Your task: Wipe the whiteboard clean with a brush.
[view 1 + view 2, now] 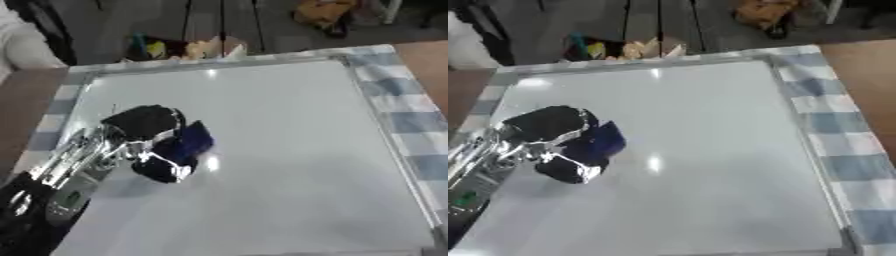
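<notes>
The whiteboard [289, 150] lies flat on the counter, over a blue-and-white checked cloth [411, 125] that shows along its right and far edges. The left hand [144, 125] comes in from the lower left and sits over the left-middle part of the board, its fingers curled round a dark blue brush [192, 140], which pokes out to the right of the hand and is held up off the board's surface. The board looks white, with only glare spots showing near the hand and at the far edge. The right hand shows in neither view. Beyond the counter's far edge, some coloured clutter [188, 49] lies on the floor.
</notes>
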